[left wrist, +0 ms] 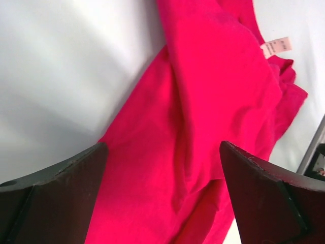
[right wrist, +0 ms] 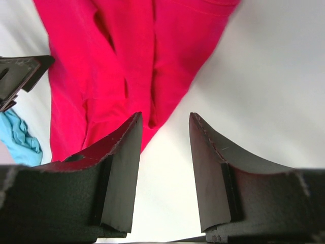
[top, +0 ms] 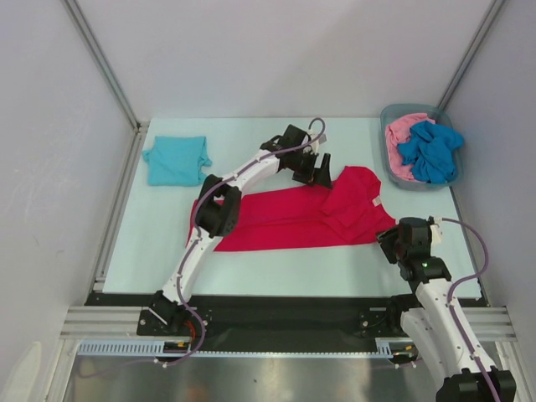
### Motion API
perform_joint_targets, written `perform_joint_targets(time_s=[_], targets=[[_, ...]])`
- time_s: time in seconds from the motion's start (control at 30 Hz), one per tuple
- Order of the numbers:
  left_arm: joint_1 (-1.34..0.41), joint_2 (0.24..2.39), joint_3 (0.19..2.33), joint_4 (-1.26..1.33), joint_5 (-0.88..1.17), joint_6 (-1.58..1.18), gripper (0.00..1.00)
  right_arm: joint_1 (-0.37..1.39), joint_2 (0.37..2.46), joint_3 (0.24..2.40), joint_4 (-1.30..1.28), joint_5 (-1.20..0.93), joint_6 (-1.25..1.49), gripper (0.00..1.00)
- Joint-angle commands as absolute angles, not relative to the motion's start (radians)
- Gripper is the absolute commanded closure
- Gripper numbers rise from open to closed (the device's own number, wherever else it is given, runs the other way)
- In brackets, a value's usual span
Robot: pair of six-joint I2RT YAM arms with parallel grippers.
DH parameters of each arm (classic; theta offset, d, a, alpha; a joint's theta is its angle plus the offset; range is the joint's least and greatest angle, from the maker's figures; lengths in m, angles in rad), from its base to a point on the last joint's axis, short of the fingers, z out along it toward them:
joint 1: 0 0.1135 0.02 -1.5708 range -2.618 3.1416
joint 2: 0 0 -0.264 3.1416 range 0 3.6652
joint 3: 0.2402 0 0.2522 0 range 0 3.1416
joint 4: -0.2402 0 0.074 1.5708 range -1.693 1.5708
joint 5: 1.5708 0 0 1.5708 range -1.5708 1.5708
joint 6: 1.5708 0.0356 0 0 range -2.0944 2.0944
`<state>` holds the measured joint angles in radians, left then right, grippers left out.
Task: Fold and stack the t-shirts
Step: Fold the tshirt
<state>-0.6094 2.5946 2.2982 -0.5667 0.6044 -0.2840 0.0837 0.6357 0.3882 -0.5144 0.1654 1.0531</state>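
Hovering above the far edge of the red t-shirt (top: 310, 219), the left fingers (left wrist: 56, 193) are spread wide apart and grip nothing. Left wrist view: red cloth fills the gap beneath them, creased along its length, with a white label (left wrist: 277, 47) at the neckline.

Red t-shirt: lies across the middle of the surface (top: 276, 268), long axis running from left edge toward right edge. The left portion lies flat as a band. The right portion is folded over on itself and thicker, reaching toward the far right corner.

Right fingers (right wrist: 122, 168): at the near right end of the red t-shirt, partly apart, nothing held. Right wrist view: bare surface shows through the gap, and the shirt's hem ends just past the tip of one finger. Whether that finger touches the cloth cannot be told.

Teal t-shirt (top: 176, 159): folded to a rough square near the far left corner, well apart from the red one.

Grey bin (top: 416, 186): at the far right corner. A pink t-shirt (top: 400, 134) and a blue t-shirt (top: 431, 151) are crumpled inside, blue lying over pink.
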Motion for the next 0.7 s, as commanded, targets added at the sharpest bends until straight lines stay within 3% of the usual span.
perform_joint_targets(time_s=[0.0,0.23,0.43,0.57,0.6,0.67], targets=[[-0.574,2.537,2.299,-0.603,0.508,-0.23,0.0,0.087,0.609,0.387,-0.465,0.144,1.011,0.54],[-0.522,2.497,2.198,-0.551,0.537,-0.299,0.0,0.09,0.61,0.39,-0.434,0.129,0.988,0.54],[-0.476,2.274,1.875,-0.315,0.532,-0.434,0.0,0.089,0.652,0.351,-0.235,0.031,0.962,0.54],[-0.514,2.116,1.679,-0.174,0.459,-0.54,0.0,0.145,0.889,0.386,0.11,-0.002,1.018,0.53],[-0.526,2.099,1.671,-0.172,0.443,-0.602,0.0,0.159,1.032,0.423,0.129,0.0,1.012,0.53],[-0.538,2.051,1.629,-0.119,0.431,-0.644,0.0,0.179,1.127,0.495,0.146,0.0,1.017,0.53]])
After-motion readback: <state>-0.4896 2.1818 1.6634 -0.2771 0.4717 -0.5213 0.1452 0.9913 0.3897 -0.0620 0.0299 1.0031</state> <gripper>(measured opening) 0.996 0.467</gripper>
